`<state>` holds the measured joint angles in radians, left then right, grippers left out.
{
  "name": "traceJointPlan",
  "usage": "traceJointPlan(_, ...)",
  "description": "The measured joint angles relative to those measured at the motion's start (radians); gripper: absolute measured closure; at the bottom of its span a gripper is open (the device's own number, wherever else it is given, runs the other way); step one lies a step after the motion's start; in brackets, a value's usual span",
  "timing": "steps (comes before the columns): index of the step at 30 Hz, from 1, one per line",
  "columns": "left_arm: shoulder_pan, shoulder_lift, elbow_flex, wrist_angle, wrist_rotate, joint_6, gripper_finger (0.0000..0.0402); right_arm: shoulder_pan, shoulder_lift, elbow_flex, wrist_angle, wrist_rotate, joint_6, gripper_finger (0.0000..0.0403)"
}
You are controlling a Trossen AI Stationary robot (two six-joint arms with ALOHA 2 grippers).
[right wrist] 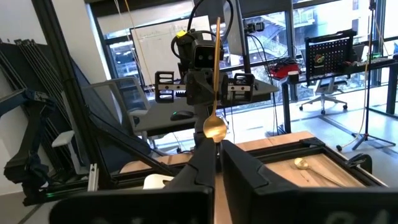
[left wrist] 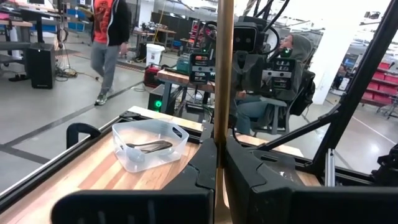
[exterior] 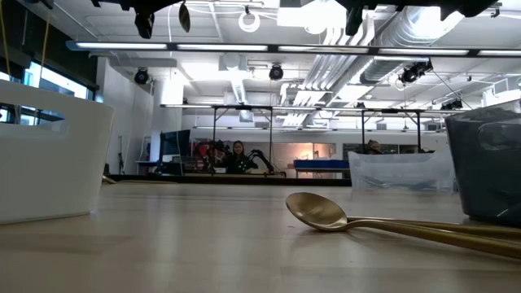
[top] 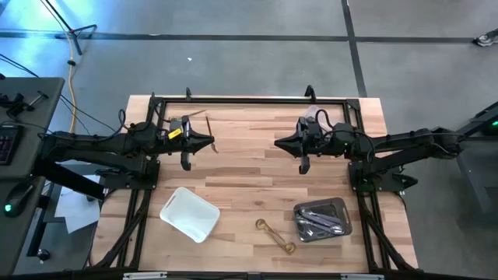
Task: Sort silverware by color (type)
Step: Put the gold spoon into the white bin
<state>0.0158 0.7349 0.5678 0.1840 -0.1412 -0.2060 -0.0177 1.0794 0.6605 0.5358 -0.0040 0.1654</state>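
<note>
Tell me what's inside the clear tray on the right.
The clear tray holds a few near-black utensils lying overlapped. How many there are, and what lies beneath the top pieces, is hidden. No gold pieces show inside.

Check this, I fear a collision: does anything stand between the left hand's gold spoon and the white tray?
Nothing visible does. Bare table lies between the left hand, shut on the gold spoon, and the white tray; the loose gold spoons lie aside, by the grey tray.

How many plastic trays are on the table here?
3: white tray near left, grey tray holding silver utensils near right, clear tray at the far edge, partly under the right arm.
</note>
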Motion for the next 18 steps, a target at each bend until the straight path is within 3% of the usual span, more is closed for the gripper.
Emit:
traceJointPlan(13, -0.005, 0.000, 0.002, -0.020, 0.022, 0.007, 0.0401, 0.000, 0.000, 0.000, 0.000, 0.000, 0.010, 0.0402)
traceJointPlan(18, -0.069, 0.034, 0.101, -0.234, 0.062, 0.008, 0.0401, 0.000, 0.000, 0.000, -0.002, 0.000, 0.010, 0.0403)
